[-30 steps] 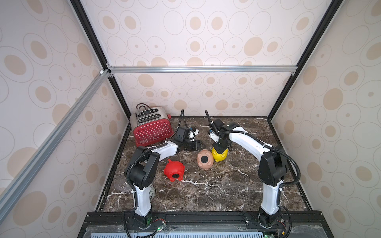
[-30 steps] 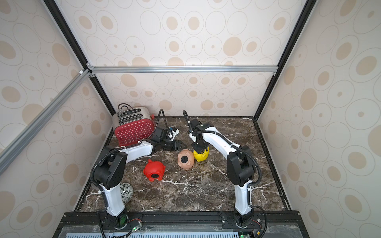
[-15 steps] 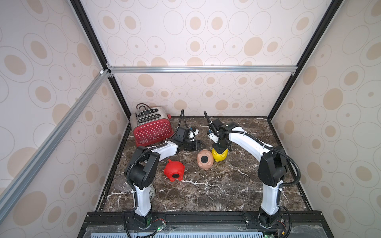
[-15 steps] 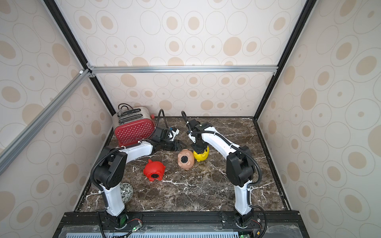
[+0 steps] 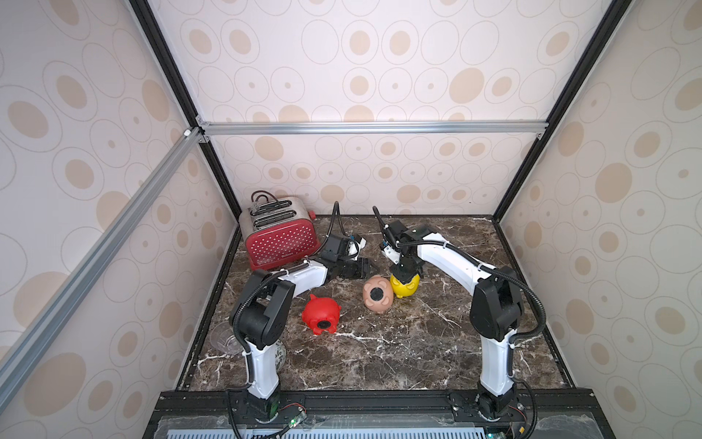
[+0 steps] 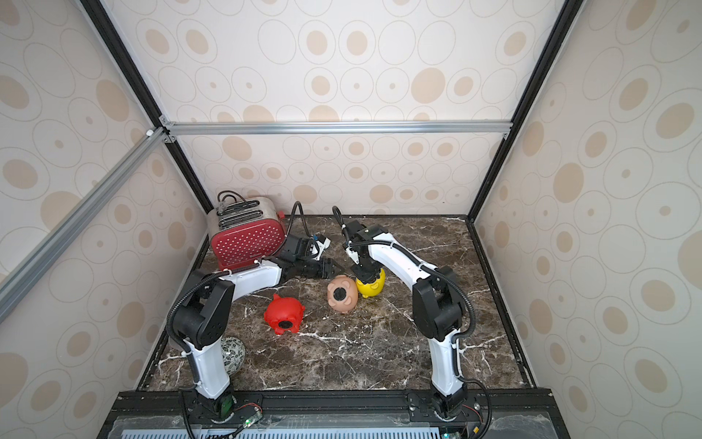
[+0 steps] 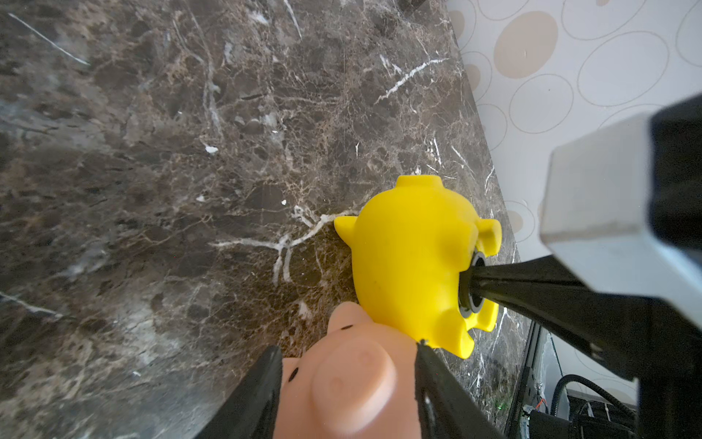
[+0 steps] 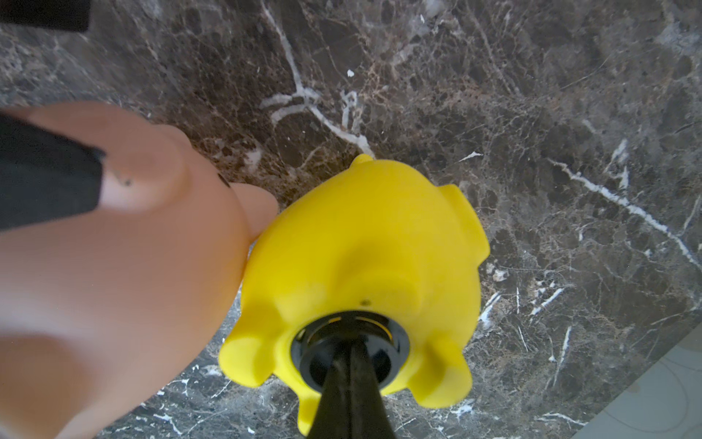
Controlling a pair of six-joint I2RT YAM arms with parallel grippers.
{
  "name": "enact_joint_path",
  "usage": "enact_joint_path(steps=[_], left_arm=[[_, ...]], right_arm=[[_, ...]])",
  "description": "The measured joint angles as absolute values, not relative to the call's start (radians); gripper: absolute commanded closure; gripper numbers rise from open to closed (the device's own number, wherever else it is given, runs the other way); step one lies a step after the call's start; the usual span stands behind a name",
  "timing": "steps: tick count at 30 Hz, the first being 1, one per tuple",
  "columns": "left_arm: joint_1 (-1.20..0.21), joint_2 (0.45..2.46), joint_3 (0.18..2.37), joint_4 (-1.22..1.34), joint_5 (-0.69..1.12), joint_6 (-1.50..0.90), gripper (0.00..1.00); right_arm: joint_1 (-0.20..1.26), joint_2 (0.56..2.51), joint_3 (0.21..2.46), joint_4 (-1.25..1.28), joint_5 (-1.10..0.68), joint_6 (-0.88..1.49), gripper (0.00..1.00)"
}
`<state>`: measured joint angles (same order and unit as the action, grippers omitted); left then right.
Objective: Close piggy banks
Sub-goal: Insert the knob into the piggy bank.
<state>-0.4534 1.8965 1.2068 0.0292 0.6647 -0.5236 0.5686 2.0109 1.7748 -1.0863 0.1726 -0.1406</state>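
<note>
ok so the right gripper (image 8: 351, 342) is pinched all the way together, with its tips poked straight into the black ring (image 8: 304, 344) in the belly hole of the yellow pig (image 8: 361, 243). The left gripper (image 7: 347, 347) is about half spread, with its fingers (image 7: 262, 387) on either side of the peach pig (image 7: 353, 384), right at the face. They look like they touch both cheeks, so I'd call that a grip.

Peach and yellow are jammed right up against each other, a bit back of the middle of the marble surface (image 5: 380, 361), both tipped over with bellies turned upward. The third one, the red pig (image 5: 322, 313), lies by itself nearer the left edge and further forward, well apart from both grippers. So that's three piggy banks total. Peach and red each show a round black spot on the belly, and I can't tell if it's a plug or a bare hole.

Other stuff: one red polka-dot toaster (image 5: 281, 243) in the back left corner, and one patterned ball (image 6: 232, 355) near the front left corner, half hidden behind the left arm.
</note>
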Motion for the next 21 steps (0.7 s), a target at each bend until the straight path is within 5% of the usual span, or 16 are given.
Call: enact_joint_path(steps=[21], left_arm=[[-0.453, 1.897, 1.206, 0.029, 0.665, -0.523, 0.44]], right_arm=[[0.57, 2.02, 1.786, -1.097, 0.173, -0.189, 1.0]])
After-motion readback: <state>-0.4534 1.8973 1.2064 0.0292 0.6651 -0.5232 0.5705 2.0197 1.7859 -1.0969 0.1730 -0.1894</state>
